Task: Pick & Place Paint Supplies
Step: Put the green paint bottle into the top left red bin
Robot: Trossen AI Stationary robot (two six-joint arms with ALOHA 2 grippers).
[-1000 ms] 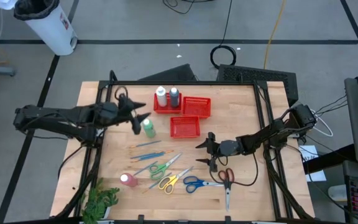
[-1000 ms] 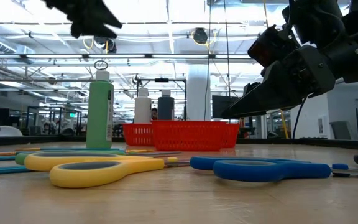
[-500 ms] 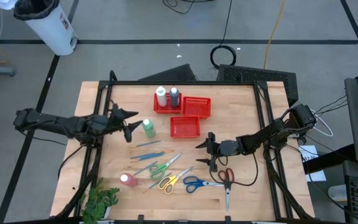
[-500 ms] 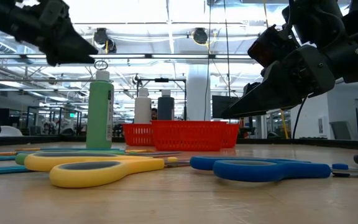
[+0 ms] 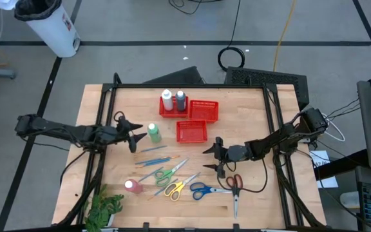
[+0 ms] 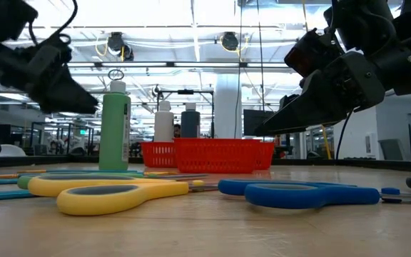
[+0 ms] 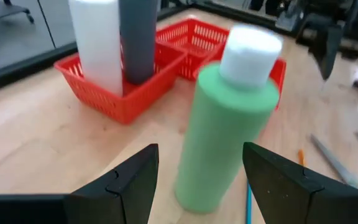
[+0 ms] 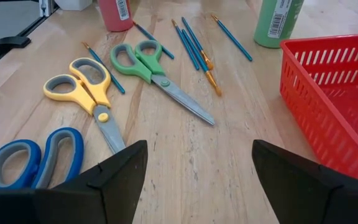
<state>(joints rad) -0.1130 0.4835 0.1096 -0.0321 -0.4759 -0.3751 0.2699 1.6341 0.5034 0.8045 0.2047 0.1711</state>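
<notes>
A green bottle (image 5: 153,133) with a white cap stands upright on its base on the wooden table. My left gripper (image 5: 136,136) is open just left of it, level with its body (image 6: 114,128). In the left wrist view its fingers (image 7: 129,183) stand on either side of the bottle (image 7: 225,124), apart from it. My right gripper (image 5: 206,158) hangs open over bare wood near the red basket (image 8: 334,93). Green (image 5: 166,173), yellow (image 5: 175,188), blue (image 5: 201,190) and red (image 5: 235,183) scissors, blue brushes (image 5: 154,154) and a pink bottle (image 5: 133,187) lie at the near side.
Three red mesh baskets sit at the far middle. One (image 5: 171,108) holds a white bottle (image 5: 167,99) and a dark bottle (image 5: 180,99); the others (image 5: 203,109) (image 5: 192,131) show nothing inside. A leafy plant (image 5: 105,207) sits at the near left corner.
My left gripper has come down from above the green bottle's cap to the height of its body, drawing back a little toward the table's left edge. Its fingers stay open. The bottle has not moved.
</notes>
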